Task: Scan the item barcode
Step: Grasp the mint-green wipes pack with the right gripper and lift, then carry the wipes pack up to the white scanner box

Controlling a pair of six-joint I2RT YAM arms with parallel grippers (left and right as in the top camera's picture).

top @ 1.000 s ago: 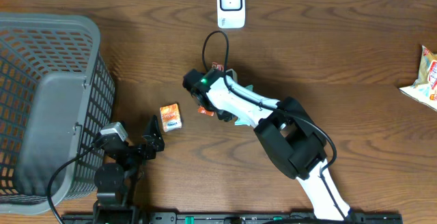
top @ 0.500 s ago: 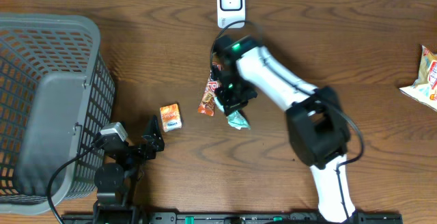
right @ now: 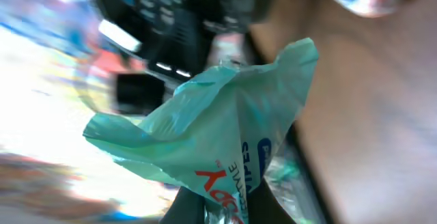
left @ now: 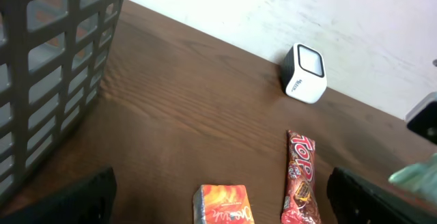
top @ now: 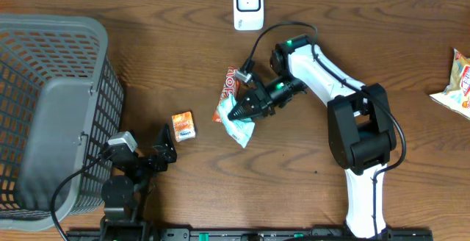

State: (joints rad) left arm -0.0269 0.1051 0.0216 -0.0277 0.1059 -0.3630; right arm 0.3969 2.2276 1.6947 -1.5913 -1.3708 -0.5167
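My right gripper (top: 244, 111) is shut on a mint-green wipes packet (top: 239, 129), which it holds mid-table, below and in front of the white barcode scanner (top: 248, 6). In the right wrist view the crumpled packet (right: 218, 135) fills the frame, pinched between the dark fingers (right: 188, 212); the background is blurred. No barcode shows on it. My left gripper (top: 158, 156) rests open near the table's front edge. Its view looks over an orange box (left: 223, 205) and a red snack bar (left: 301, 179) toward the scanner (left: 305, 73).
A grey mesh basket (top: 51, 109) fills the left side, its wall close by in the left wrist view (left: 54, 60). The orange box (top: 183, 126) and red bar (top: 226, 94) lie just left of the held packet. A snack bag (top: 459, 83) sits at the right edge.
The right arm has risen, carrying the green packet off the table; its gripper now points left and down. The red bar lies uncovered. The left arm has not moved.
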